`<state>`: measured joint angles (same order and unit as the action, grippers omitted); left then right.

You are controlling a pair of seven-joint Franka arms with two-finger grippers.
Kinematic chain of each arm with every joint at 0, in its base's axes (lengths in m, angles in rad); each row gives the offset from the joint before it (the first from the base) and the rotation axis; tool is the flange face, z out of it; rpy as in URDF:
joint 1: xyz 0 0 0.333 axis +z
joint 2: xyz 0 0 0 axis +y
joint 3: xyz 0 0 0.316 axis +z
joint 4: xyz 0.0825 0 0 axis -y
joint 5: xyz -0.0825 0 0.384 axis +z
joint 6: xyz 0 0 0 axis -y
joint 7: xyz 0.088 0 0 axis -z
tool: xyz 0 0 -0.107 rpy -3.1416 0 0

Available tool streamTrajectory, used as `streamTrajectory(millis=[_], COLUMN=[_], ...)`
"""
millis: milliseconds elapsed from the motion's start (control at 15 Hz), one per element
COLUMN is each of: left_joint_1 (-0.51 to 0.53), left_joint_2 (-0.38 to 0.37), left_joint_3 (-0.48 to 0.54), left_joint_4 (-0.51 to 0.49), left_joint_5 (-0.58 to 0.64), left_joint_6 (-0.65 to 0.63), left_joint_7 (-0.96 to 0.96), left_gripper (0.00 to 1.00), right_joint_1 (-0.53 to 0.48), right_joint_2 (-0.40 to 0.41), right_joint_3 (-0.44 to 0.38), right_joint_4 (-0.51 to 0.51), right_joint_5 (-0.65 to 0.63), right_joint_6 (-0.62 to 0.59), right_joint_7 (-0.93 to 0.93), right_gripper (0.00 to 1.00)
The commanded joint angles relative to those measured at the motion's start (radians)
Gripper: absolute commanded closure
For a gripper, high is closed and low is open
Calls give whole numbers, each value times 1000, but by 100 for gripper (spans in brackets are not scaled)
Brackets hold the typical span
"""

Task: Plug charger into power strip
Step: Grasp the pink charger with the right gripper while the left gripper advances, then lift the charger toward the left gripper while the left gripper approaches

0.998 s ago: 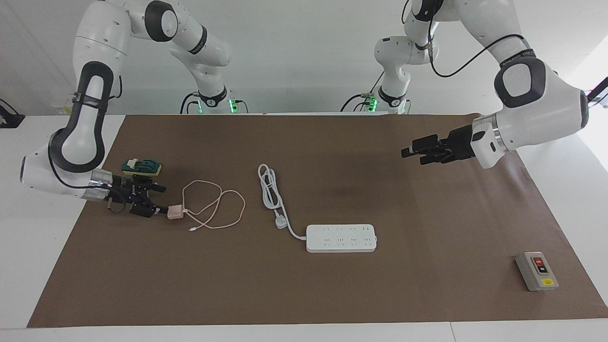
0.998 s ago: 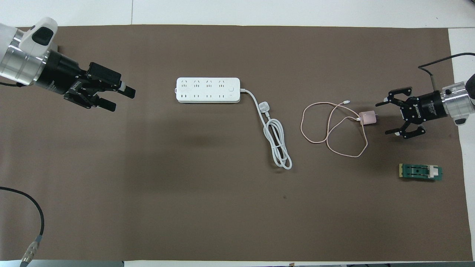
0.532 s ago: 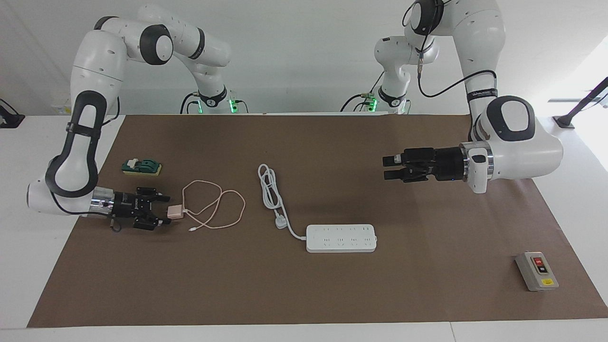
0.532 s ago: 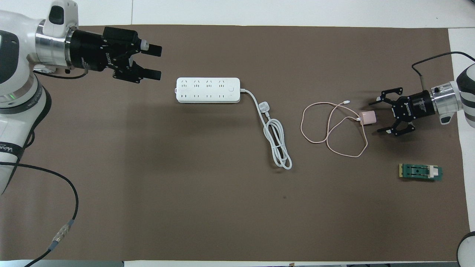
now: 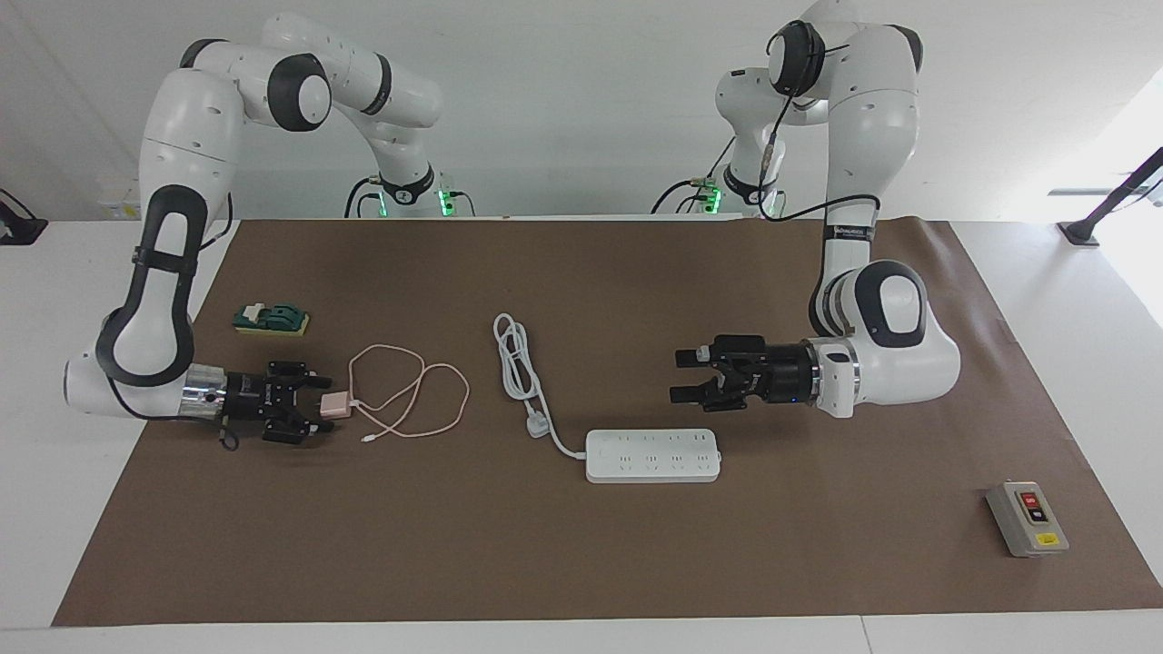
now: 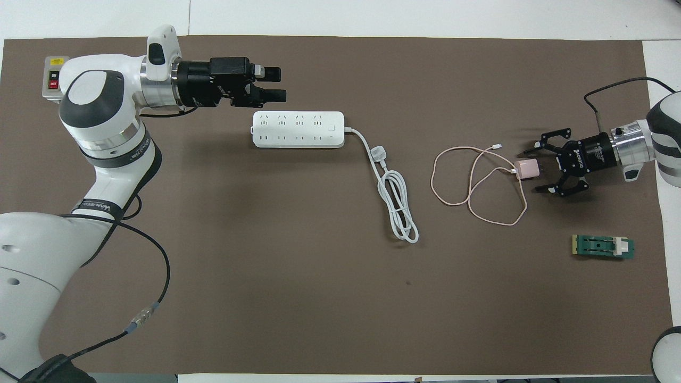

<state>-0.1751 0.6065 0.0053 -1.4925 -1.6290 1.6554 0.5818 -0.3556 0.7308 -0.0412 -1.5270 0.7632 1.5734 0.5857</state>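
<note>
Facing view: the right gripper (image 5: pixel 320 411), lower left of frame, has lowered around the charger (image 5: pixel 334 406); its fingers stand apart either side, beginning to close, no clamp yet confirmed. The left gripper (image 5: pixel 683 376) has swung in to centre right, above the power strip (image 5: pixel 652 455), fingers apart.

Overhead view: the charger sits right of centre, the strip upper centre on the surface (image 6: pixel 298 298). Judgement: pickup is imminent; plugging not begun.
</note>
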Motion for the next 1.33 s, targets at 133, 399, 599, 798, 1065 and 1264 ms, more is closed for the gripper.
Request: streamTrajectory(millis=[133,399,599,798,1065,1264], left_joint_1=[-92,-185,-211,-225,-231,-228], left_joint_2=[-28,-45,-47,-45,-53,-57], left_joint_3=[5,2,-10,-27,-28,-28], left_joint_4=[-130,-224,-250,-259,-269,-269], left_joint_5=[-92,-257,-272,-276,-276,-275], left_joint_6=[91,164,222,247,268,264], left_joint_7=[119,130,128,127,127,127], left_gripper=[0,0,0,0,0,0], right_joint_1=[1,7,55,108,156,210], right_joint_2=[18,10,-46,-131,-188,-200], right_joint_3=[4,4,6,6,10,20], right_joint_4=[-44,-22,-22,-25,-22,-16], right_joint_5=[33,27,18,2,5,25], right_joint_6=[94,82,50,27,2,4], right_joint_7=[-67,-60,-5,100,177,249], right_gripper=[100,100,100,100,100,100])
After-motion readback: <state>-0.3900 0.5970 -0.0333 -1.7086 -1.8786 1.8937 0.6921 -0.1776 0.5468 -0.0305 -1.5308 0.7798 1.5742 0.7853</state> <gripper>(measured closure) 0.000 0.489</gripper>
